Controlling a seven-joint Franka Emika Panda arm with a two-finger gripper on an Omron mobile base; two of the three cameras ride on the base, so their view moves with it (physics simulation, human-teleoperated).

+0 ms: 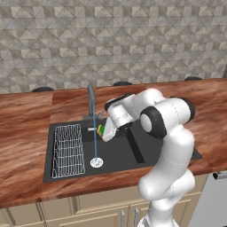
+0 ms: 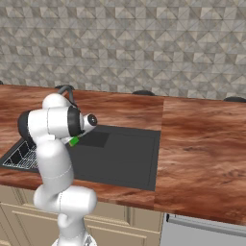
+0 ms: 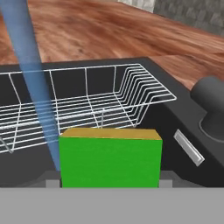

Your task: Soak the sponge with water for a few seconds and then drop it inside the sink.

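My gripper (image 1: 103, 131) hangs over the black sink (image 1: 119, 156) and is shut on the green sponge (image 1: 101, 130). In the hand view the sponge (image 3: 109, 161) sits between the fingertips (image 3: 52, 183) with its yellow layer on top. The water (image 1: 94, 139) falls as a thin blue stream from the faucet (image 1: 91, 101) to the round drain (image 1: 96, 162). The stream (image 3: 37, 92) runs right beside the sponge's edge; whether it touches it, I cannot tell. From the right base view the sponge (image 2: 73, 141) peeks out behind the arm, above the sink (image 2: 125, 158).
A white wire rack (image 1: 68, 151) fills the sink's left part, just beyond the stream (image 3: 87, 103). The faucet base (image 3: 213, 111) stands close to the hand. Wooden counter (image 1: 26, 124) surrounds the basin, with a flat ledge (image 1: 168, 150) on its right side.
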